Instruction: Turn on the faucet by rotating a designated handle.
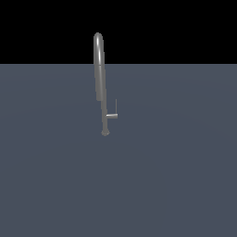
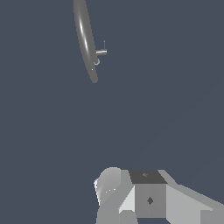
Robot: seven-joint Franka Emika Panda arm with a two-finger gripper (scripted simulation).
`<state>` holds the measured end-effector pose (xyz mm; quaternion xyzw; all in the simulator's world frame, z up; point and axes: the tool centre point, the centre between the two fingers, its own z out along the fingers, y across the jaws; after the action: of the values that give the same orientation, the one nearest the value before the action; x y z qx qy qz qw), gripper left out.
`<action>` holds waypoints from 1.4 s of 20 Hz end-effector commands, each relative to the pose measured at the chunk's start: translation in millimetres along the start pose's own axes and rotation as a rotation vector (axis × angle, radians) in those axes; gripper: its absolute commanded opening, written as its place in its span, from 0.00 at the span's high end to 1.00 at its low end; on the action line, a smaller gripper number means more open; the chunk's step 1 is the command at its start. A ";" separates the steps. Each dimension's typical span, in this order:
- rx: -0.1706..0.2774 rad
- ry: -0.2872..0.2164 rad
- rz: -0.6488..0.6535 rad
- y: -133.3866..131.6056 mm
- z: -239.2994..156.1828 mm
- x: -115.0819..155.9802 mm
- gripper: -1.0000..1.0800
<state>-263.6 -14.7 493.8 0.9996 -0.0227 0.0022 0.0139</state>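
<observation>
Gripper (image 2: 148,197): seen in the wrist view only, as grey and white blocky housing with a dark square panel at the frame's edge. Fingertips are not in view, so whether it is wide, narrow or holding anything cannot be told. It is well apart from the faucet and touches nothing visible.

Tabletop (image 1: 176,185): flat slate-grey surface filling the lower part of the exterior view and the whole backdrop of the wrist view (image 2: 175,87). The near stretch ahead of the faucet is plain grey.

Faucet (image 1: 99,78): tall thin grey metal pipe standing upright on the tabletop, a little left of centre in the exterior view and toward the far part of the surface. Its narrow arched top rises above the tabletop's far edge into the black background. A small round knob sits at its base. In the wrist view (image 2: 85,37) it appears foreshortened and slanted, with a bright highlight along its length.

Handle (image 1: 111,115): short grey stub projecting sideways from the pipe's lower part toward the exterior view's right, just above the base knob. A thin rod rises upright from its outer end. Also visible in the wrist view (image 2: 101,52).
</observation>
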 end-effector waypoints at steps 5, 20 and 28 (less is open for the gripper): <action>0.005 -0.006 0.005 -0.5 0.5 2.2 1.00; 0.112 -0.131 0.114 -10.1 14.8 49.8 1.00; 0.215 -0.251 0.218 -16.0 33.2 94.5 1.00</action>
<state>-177.1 -4.3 464.5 0.9829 -0.1219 -0.1077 -0.0862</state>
